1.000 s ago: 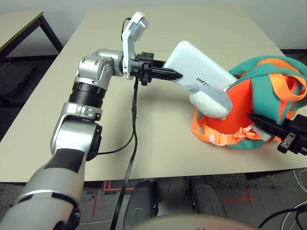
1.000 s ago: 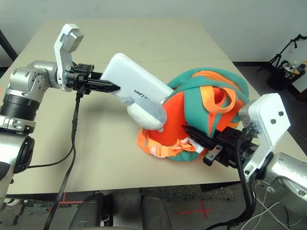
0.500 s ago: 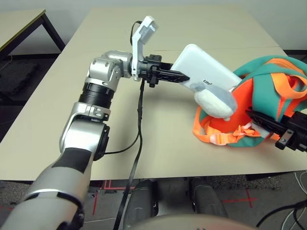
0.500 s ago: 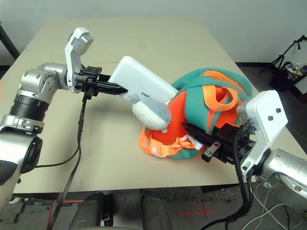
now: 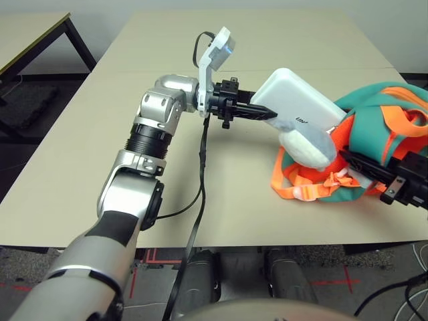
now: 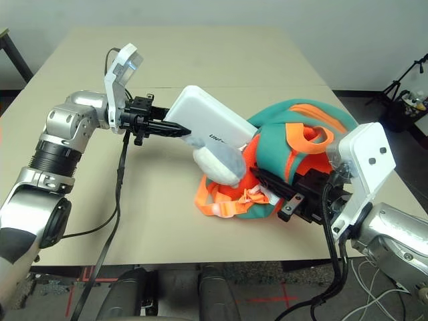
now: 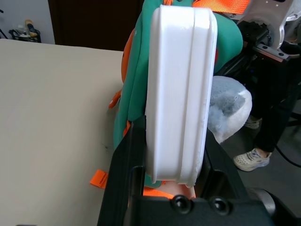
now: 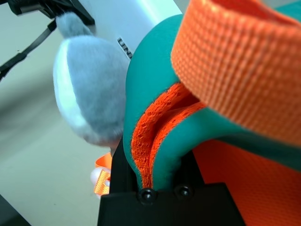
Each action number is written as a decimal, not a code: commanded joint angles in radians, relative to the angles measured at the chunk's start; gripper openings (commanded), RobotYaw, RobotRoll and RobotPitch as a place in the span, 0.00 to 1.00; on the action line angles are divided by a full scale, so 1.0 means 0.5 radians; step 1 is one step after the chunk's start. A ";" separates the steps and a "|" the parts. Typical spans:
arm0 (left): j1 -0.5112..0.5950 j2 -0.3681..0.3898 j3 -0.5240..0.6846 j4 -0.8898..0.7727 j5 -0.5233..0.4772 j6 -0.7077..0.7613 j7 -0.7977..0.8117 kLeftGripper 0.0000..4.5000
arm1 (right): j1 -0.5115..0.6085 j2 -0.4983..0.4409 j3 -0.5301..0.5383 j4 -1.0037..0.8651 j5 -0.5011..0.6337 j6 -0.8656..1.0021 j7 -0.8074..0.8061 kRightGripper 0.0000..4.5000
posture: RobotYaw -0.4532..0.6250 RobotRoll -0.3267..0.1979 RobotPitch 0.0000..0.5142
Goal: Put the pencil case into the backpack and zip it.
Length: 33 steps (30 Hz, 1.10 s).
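Pale beige tabletop (image 6: 154,221), and the robot's at the loading step: left black two-fingered gripper (image 5: 275,114) part-open around the flat white hard pencil case (image 5: 297,100), right black two-fingered gripper (image 6: 255,171) pinching the teal-and-orange fabric backpack (image 6: 274,147) just beyond, so next it probably needs a steady push inward.

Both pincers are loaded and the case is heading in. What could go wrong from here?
The case could catch the plush, which hangs against its side near the opening. The left pincer grips only the case's outer end, so it might twist if the far end meets fabric. The bag could buckle, as the right pincer pinches just one fold.
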 commanded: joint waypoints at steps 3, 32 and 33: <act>0.100 -0.156 -0.216 -0.143 0.044 -0.005 0.019 0.30 | -0.046 0.007 0.050 -0.021 0.004 -0.035 0.015 0.04 | 0.20 0.62 0.21; 0.030 0.358 0.182 -0.370 -0.272 0.324 0.187 0.30 | 0.347 -0.008 -0.406 -0.030 0.023 0.017 0.210 0.04 | 0.21 0.62 0.29; 0.021 0.357 0.190 -0.361 -0.274 0.314 0.201 0.30 | 0.349 -0.011 -0.412 -0.026 0.022 0.019 0.215 0.04 | 0.21 0.62 0.29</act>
